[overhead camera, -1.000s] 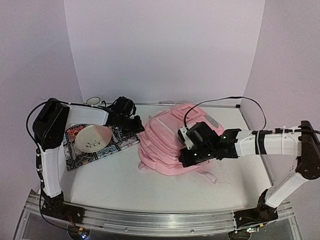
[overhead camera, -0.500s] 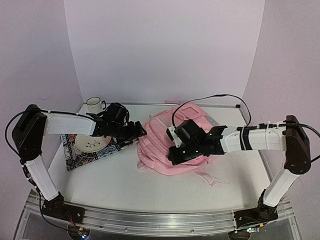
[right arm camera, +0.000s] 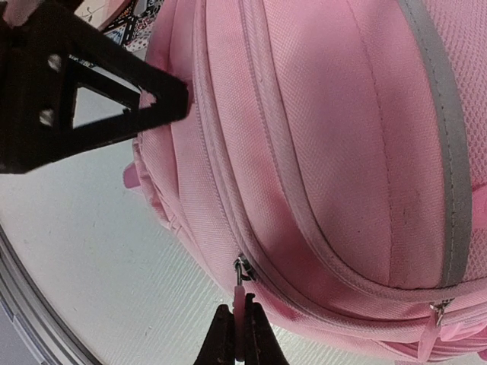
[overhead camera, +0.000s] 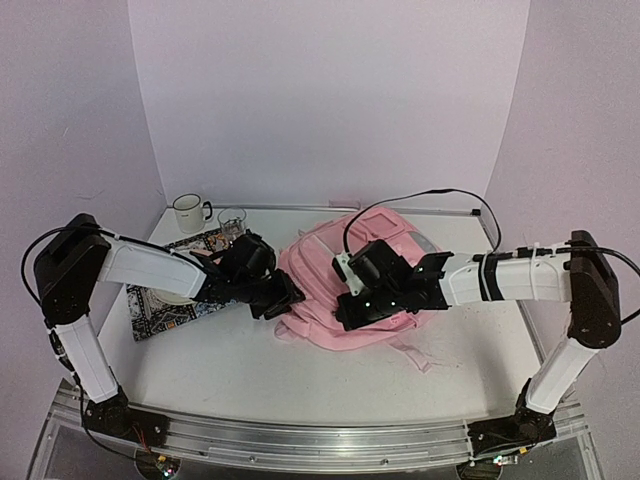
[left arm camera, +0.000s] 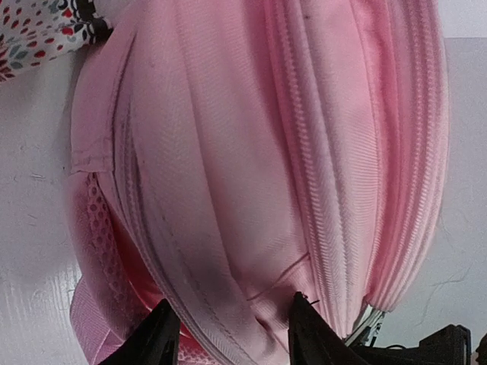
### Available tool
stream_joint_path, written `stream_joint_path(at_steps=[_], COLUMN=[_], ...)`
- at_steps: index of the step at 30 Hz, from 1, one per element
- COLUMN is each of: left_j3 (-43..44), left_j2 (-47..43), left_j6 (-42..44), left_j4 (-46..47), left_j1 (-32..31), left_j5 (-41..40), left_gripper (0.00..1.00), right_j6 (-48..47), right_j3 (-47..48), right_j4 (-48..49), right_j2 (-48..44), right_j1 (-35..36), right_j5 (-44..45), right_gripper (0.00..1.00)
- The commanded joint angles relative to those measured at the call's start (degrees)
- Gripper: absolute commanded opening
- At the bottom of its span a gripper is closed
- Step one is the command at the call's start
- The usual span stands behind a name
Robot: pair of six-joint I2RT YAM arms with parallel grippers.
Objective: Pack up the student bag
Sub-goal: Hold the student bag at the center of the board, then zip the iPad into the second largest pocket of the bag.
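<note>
Top view: the left gripper (overhead camera: 283, 297) has shifted slightly along the left edge of the bag (overhead camera: 325, 262), which lies mid-table. The right gripper (overhead camera: 347, 312) has stayed on the bag's near side.

Left wrist view: the fingers (left arm camera: 161, 336) are apart, straddling a fold of pink fabric. I can't tell if they pinch it yet.

Right wrist view: the jaws are clamped on the zip pull (right arm camera: 240, 298), with the zip shut.

My read is that the left side is bracing the bag so the right can draw the zip open. Packing hasn't started.
</note>
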Motion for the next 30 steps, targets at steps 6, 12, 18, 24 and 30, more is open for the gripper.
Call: stream_joint_path(at_steps=[6, 12, 18, 24, 30], left_j3=[-0.8, -2.0, -3.1, -5.0, -6.3], left_j2=[0.7, 0.4, -1.1, -3.0, -3.6], left_j6=[-0.5, -0.7, 0.8, 1.9, 3.0], left_j4=[2.1, 2.1, 1.3, 0.3, 0.5], left_j1=[-0.3, -0.2, 0.0, 0.3, -0.1], left_j5=[-3.0, -3.2, -2.9, -2.2, 1.3], left_gripper=[0.0, 0.0, 0.0, 0.0, 0.0], right_j6=[-0.5, 0.2, -0.3, -1.3, -2.7], right_j3=[-5.7, -10.8, -15.5, -16.7, -15.6], right_j4=[-3.4, -9.5, -12.3, -12.9, -9.4], right_j2=[-6.0, -10.5, -14.0, -15.2, -13.9], right_j1=[0.7, -1.3, -9.4, -19.2, -22.5], right_j5=[4.3, 9.5, 12.5, 14.0, 13.3], right_gripper=[0.0, 0.0, 0.0, 0.0, 0.0])
